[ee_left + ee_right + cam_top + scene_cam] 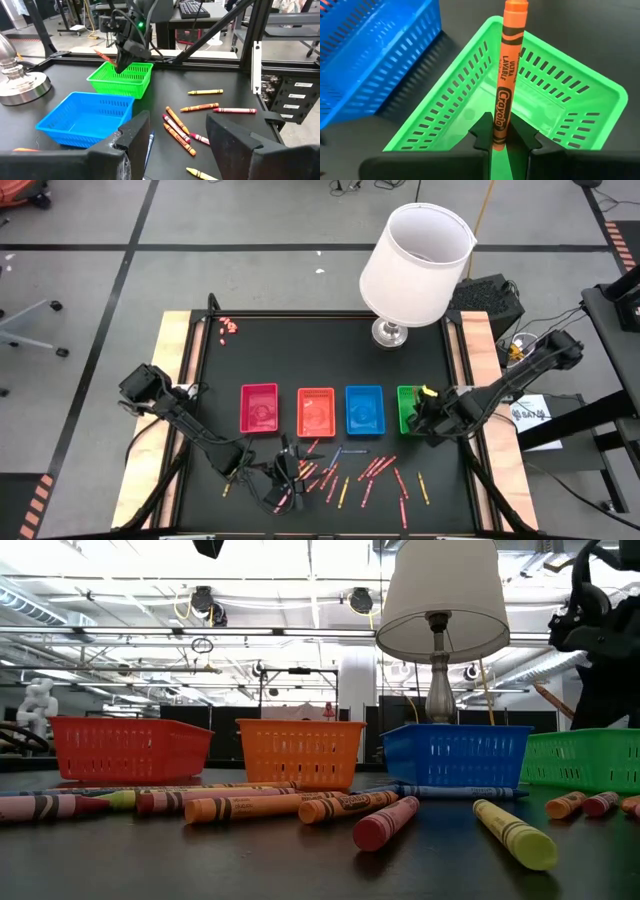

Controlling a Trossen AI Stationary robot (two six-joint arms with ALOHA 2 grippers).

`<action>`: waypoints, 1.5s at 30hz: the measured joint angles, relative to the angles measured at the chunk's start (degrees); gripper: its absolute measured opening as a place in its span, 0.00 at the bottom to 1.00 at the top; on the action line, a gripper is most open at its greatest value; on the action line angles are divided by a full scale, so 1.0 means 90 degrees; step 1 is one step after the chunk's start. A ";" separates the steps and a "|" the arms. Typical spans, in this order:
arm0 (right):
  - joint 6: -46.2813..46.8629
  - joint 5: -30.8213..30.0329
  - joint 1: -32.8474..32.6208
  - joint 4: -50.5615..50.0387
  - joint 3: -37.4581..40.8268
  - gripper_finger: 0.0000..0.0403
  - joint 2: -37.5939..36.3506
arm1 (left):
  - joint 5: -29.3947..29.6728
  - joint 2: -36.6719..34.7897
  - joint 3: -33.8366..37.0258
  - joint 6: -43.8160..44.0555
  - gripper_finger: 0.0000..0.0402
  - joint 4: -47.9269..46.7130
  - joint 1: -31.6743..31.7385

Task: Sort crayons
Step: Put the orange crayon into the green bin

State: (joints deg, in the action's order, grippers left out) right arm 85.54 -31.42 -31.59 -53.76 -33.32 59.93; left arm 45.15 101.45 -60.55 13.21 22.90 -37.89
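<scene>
Right wrist view: we are pinching an orange crayon (502,75) at its lower end in our right gripper (500,137), fingers clamped tight, hanging it over the green tray (590,82) beside the blue tray (380,35). It looks light, stiff and brittle, so we are judging a mid-shaft hold steadier. Our left gripper (172,145) is hovering with fingers spread and nothing in them, over the loose crayons (345,478) scattered on the desk (210,395).
</scene>
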 joint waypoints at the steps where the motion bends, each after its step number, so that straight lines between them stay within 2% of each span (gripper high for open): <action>1: 0.0020 0.0001 0.0000 0.0020 0.0000 0.05 0.0072 | 0.0002 0.0000 0.0000 0.0001 0.49 0.0000 0.0000; 6: 0.0013 0.0038 -0.0002 0.0202 0.0002 0.05 0.0346 | 0.0002 0.0000 0.0000 0.0002 0.49 0.0000 0.0000; 14: 0.0187 0.0550 -0.0002 0.0434 0.0002 0.05 0.0532 | 0.0004 0.0000 0.0000 0.0002 0.49 0.0000 0.0002; 26: 0.0639 0.0578 -0.0002 0.0511 0.0005 0.06 0.0965 | 0.0004 0.0000 0.0000 0.0158 0.49 0.0005 0.0015; 39: 0.0501 0.0569 -0.0008 0.0524 -0.0003 0.26 0.0975 | 0.0006 0.0000 0.0000 0.0172 0.49 -0.0168 0.0046; 42: 0.0324 0.0630 -0.0118 0.0477 -0.0130 0.29 0.0975 | 0.0006 0.0000 0.0000 0.0174 0.49 -0.0163 0.0046; 45: 0.0134 0.0351 -0.0313 0.0277 -0.0438 0.31 0.0975 | 0.0006 0.0000 0.0000 0.0172 0.49 -0.0164 0.0046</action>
State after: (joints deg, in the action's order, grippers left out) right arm 86.75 -28.26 -34.41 -51.26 -37.26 68.71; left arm 45.21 101.45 -60.55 14.76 21.42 -37.47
